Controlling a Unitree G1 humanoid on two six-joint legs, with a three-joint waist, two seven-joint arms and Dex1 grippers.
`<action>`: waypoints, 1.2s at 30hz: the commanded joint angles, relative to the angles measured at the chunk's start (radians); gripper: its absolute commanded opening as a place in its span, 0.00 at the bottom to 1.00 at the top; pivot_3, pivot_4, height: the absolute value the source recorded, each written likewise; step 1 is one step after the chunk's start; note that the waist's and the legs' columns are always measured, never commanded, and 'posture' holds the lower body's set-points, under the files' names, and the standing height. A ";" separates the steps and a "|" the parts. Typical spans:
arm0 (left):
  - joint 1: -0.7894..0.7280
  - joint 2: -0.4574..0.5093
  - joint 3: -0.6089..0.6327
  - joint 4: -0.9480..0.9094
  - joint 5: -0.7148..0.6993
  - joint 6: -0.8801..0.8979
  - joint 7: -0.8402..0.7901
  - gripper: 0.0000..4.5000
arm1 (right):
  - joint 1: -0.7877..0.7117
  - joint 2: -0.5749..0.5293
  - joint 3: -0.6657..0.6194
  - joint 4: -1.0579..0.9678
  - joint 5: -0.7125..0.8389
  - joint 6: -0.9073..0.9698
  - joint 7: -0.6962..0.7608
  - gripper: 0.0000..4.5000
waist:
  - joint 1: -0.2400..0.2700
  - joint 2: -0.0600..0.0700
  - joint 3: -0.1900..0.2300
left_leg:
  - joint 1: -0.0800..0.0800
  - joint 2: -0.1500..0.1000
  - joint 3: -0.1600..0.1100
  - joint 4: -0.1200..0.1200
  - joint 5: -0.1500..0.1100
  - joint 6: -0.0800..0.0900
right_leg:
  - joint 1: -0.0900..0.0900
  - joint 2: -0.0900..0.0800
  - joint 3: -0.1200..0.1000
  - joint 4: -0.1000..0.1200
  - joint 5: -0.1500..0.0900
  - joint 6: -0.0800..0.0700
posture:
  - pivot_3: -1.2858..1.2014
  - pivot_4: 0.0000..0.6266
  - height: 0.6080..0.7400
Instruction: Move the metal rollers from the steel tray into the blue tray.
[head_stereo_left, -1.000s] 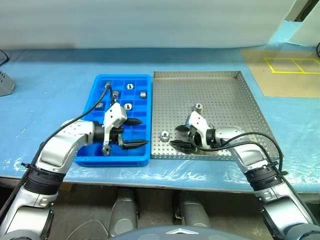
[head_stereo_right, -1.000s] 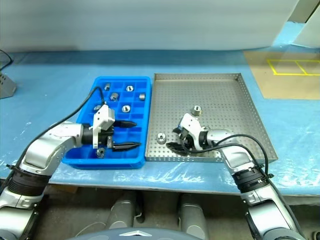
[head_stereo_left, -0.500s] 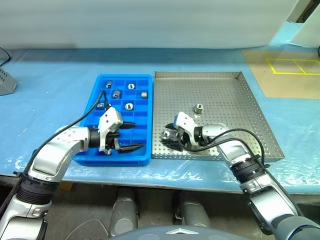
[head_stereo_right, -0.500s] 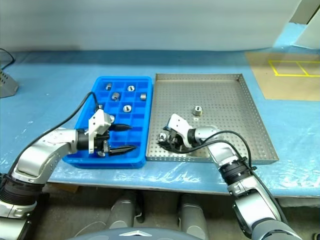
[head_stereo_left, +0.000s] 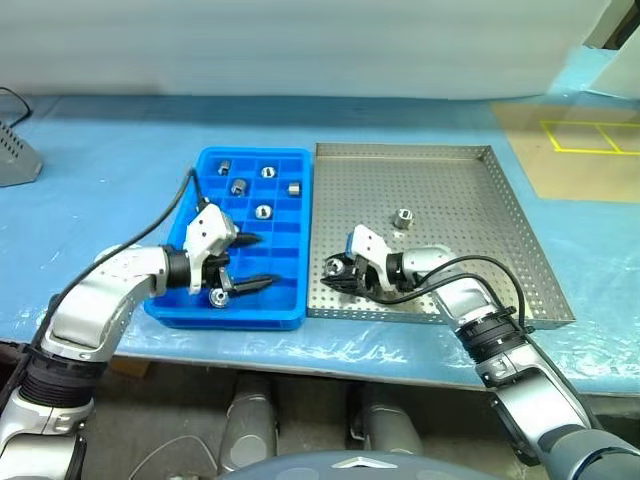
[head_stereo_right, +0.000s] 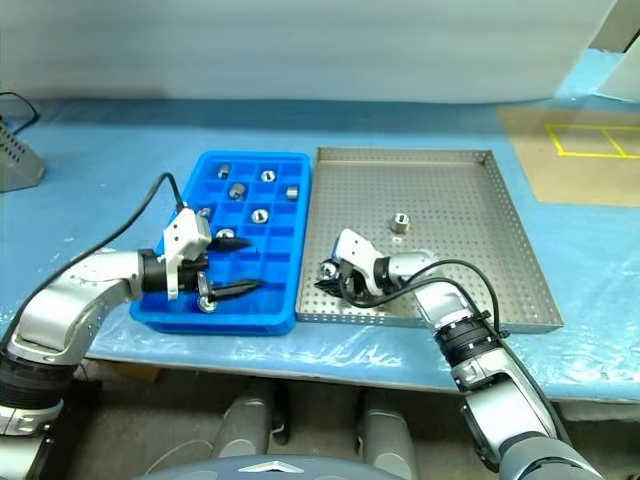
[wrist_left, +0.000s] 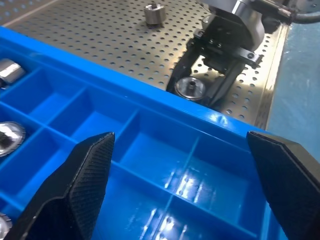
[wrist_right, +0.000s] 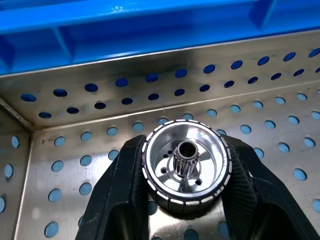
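Since 1 second ago, right gripper (head_stereo_left: 337, 272) has slid toward the near-left corner of the steel tray (head_stereo_left: 470, 215) and clamped its 2 fingers on the roller (wrist_right: 186, 167) that lay loose there; it was spread wide before. Right wrist view: both black fingers (wrist_right: 117, 192) press the flanged rim from either side, toothed hub facing the camera, roller low over the perforated floor close to the tray's corner wall, blue tray (head_stereo_left: 290, 305) edge just past it. Can't tell if the roller is lifted or touching the floor. Left gripper (head_stereo_left: 250, 264) has drifted a bit toward the blue tray's left side, fingers spread wide, nothing between them, hovering over the near compartments. 1 more roller (head_stereo_left: 404, 217) stands upright, alone, mid steel tray, well apart from the right gripper. Blue tray sits touching the steel tray's left rim on the blue-covered tabletop (head_stereo_left: 110, 180). Rollers already in blue tray: 4 in the far compartments (head_stereo_left: 239, 186), 3 in the middle (head_stereo_left: 263, 211), 1 near the front just beside the left gripper's lower finger (head_stereo_left: 216, 297). Grey object (head_stereo_left: 15, 160) at the tabletop's far left edge. Yellow tape lines (head_stereo_left: 590, 137) far right.
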 joint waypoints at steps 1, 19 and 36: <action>-0.029 0.022 0.058 0.014 0.000 -0.019 0.008 0.99 | 0.002 -0.015 -0.036 -0.068 0.043 0.015 0.028 0.37 | 0.000 0.000 0.000 | 0.000 0.000 0.000 0.000 0.000 0.000 | 0.000 0.000 0.000 0.000 0.000 0.000 | 0.53 0.24 1.00; 0.014 0.025 0.205 -0.029 -0.063 0.039 0.098 0.99 | -0.396 0.219 -0.085 0.241 0.036 -0.175 -0.055 0.37 | 0.009 -0.001 0.000 | -0.003 0.000 0.000 -0.001 0.000 0.000 | -0.004 0.000 0.000 0.000 -0.001 -0.001 | 0.58 0.24 1.00; 0.133 0.033 0.232 -0.147 -0.104 0.080 0.157 0.99 | -0.360 0.277 -0.085 0.461 -0.011 -0.271 -0.027 0.37 | 0.032 -0.001 0.000 | -0.004 0.001 0.000 -0.002 0.000 -0.001 | -0.005 0.000 -0.002 0.001 -0.001 -0.001 | 0.60 0.24 1.00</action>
